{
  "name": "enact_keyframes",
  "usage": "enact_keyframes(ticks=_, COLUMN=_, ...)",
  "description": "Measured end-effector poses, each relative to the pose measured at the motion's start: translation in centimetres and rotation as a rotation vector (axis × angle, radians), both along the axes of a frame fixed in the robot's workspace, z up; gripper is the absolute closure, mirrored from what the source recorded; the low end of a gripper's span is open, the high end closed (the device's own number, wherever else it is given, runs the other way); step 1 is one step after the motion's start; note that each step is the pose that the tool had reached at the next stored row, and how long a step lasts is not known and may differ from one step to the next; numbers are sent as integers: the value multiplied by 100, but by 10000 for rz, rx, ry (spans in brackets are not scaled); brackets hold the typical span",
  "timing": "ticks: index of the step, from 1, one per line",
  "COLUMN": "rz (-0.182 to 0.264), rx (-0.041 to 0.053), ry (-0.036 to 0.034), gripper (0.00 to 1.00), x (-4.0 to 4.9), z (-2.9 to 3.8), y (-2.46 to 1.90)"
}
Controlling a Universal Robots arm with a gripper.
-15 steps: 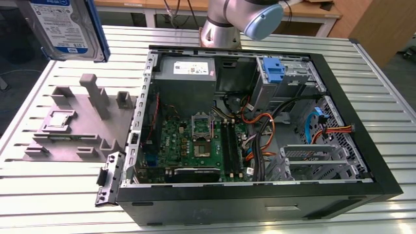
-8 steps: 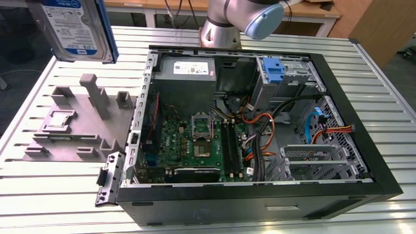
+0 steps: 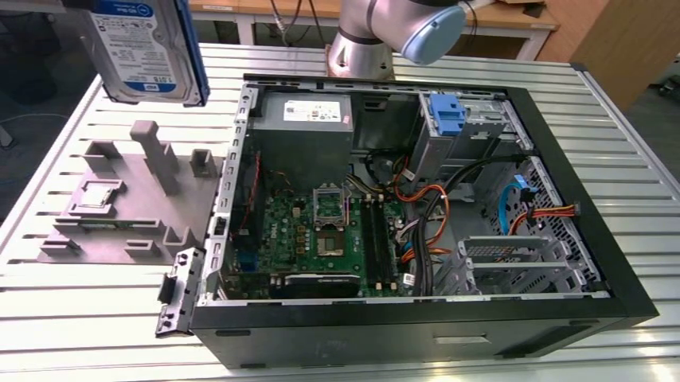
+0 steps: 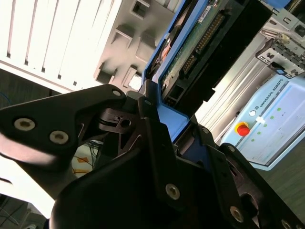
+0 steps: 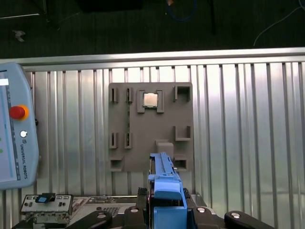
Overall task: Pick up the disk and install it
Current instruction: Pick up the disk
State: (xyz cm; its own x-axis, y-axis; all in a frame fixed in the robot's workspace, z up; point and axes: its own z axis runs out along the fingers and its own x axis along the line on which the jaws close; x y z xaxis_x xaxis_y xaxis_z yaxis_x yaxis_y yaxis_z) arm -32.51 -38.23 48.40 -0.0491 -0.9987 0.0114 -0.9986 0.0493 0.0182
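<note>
We see the pick-up as done and the carry in hand. The disk (image 3: 143, 48), a flat silver-grey hard drive with a blue-and-white label and blue plastic rails, hangs upright at the upper left of the exterior view. There it is clear of the ribbed aluminium bench (image 3: 616, 119), above the grey moulded fixture plate (image 3: 107, 215), and well outside the open black computer case (image 3: 425, 318).

In the second wrist view the black pincer (image 4: 157, 114) is closed narrowly on the disk's railed end, with the drive's green circuit side facing that camera.

The install is not yet begun. We judge it calls for bringing the drive across over the case and squaring its rails with a free drive bay. It must also stay off the orange cables (image 3: 425, 199) and the bare blue bracket (image 3: 448, 115) at the case's upper right.
</note>
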Motion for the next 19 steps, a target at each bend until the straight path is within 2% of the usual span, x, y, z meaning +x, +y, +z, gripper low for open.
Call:
enact_keyframes(ticks=6, rz=1, rx=0, ry=0, gripper=64, x=30, z=-8, y=-24)
enact_keyframes(ticks=11, rz=0, rx=0, ry=0, gripper=64, x=66, z=-20, y=-70)
enact_keyframes(ticks=19, rz=1, rx=1, ry=-1, gripper=64, x=275, z=-38, y=-81)
